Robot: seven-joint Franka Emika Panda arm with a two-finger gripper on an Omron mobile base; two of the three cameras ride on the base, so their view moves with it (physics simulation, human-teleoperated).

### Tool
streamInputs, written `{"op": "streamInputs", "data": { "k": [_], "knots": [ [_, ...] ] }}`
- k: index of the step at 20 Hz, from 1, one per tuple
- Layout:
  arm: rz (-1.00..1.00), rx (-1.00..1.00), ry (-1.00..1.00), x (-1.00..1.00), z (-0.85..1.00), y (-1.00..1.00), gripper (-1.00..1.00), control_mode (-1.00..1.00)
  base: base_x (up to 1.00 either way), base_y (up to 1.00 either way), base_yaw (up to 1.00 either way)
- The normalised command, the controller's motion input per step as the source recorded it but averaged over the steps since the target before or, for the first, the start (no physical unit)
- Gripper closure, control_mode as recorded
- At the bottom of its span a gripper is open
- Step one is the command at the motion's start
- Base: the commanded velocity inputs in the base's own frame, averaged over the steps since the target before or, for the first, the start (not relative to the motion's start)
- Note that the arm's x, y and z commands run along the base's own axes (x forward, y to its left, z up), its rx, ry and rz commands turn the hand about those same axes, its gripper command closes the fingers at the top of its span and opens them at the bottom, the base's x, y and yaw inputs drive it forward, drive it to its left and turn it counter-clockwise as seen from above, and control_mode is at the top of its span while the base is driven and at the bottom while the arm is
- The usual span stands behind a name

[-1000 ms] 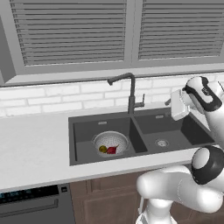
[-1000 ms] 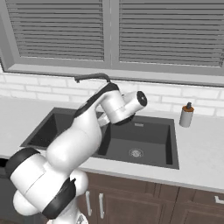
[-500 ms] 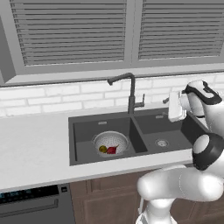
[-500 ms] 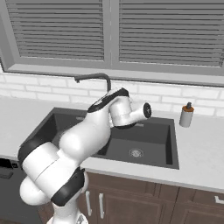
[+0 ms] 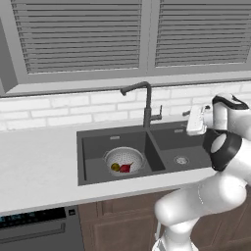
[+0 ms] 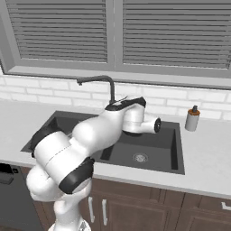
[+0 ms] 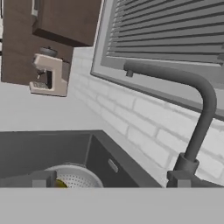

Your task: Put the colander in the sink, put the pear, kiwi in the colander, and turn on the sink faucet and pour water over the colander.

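From the left, the colander [image 5: 124, 161] sits in the sink [image 5: 93, 147] with pear [image 5: 126, 168] and kiwi [image 5: 115, 167] inside; my gripper [image 5: 188, 119] has moved closer to the faucet [image 5: 146, 104]. From the right, my arm has swung to the right. The hand view faces the spout; I cannot tell my finger opening. No water flows yet.
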Motion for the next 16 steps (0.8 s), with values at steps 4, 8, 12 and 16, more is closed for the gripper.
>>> {"op": "streamInputs", "data": {
  "k": [4, 8, 12, 16],
  "knots": [
    [0.00, 0.07, 0.00, 0.50, -0.11, -0.08, -1.00, -1.00, 0.00, 0.00, 0.00],
    [0.00, 0.05, 0.00, 0.52, -0.07, -0.04, -1.00, -1.00, 0.00, 0.00, 0.00],
    [0.00, 0.03, 0.00, 0.42, -0.11, -0.03, -1.00, -1.00, 0.00, 0.00, 0.00],
    [0.00, 0.01, 0.00, 0.43, -0.11, 0.00, -1.00, -1.00, 0.00, 0.00, 0.00]
  ]
}}
